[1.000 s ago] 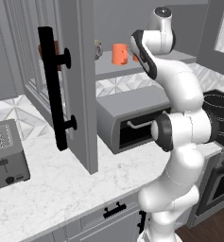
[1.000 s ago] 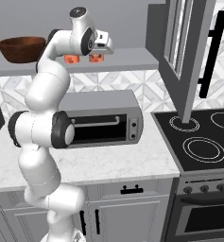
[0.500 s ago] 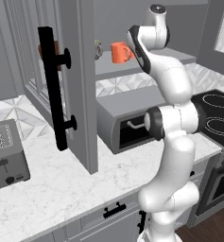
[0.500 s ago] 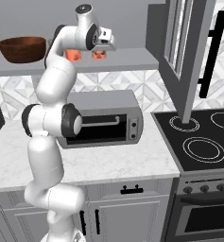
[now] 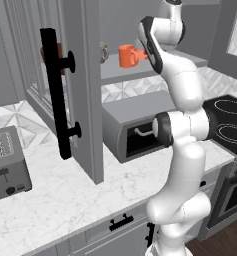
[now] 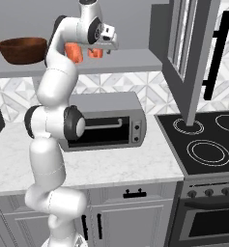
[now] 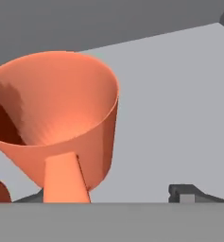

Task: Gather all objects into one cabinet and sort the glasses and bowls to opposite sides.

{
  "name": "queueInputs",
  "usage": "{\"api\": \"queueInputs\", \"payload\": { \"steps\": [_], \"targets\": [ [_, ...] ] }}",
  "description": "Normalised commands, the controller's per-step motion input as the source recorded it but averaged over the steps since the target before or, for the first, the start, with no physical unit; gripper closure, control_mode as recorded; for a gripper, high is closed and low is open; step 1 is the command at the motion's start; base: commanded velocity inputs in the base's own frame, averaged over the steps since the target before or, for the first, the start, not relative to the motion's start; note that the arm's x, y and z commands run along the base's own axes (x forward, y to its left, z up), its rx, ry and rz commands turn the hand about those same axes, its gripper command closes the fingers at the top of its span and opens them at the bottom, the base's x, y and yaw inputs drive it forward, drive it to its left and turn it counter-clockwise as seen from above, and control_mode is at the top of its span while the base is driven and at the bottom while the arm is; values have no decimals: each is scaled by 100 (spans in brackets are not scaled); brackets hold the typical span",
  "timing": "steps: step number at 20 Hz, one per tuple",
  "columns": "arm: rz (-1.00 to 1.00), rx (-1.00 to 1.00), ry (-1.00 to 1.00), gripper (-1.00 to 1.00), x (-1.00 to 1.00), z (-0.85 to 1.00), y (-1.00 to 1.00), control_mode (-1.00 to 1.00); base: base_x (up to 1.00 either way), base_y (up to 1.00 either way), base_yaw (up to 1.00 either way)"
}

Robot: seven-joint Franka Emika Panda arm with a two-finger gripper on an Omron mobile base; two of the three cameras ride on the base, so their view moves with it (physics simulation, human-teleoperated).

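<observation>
Hiding most of its fingertips (image 7: 186,193), orange mug (image 7: 56,123) looms close.

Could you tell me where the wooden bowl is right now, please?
The bowl sits on the cabinet shelf at the far left of the right base view, apart from the orange mugs by the gripper.

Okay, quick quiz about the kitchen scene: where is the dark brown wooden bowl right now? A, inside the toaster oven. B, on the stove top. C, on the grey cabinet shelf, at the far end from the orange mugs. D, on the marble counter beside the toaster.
C: in the right base view the wooden bowl sits on the grey shelf at its left end, apart from the orange mugs near the gripper.
</observation>
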Motion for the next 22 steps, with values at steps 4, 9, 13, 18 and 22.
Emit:
{"api": "queueInputs", "payload": {
  "steps": [4,9,13,18,22],
  "targets": [
    [2,5,-5,-100,-95,1,0,-100,0,0,0],
    [1,0,-9,-100,-100,-6,0,-100,0,0,0],
    [0,0,-4,-100,-100,-28,0,-100,0,0,0],
    [0,0,-1,-100,-100,-29,4,-100,0,0,0],
    [2,0,0,-100,-100,-63,14,-100,0,0,0]
  ]
}}
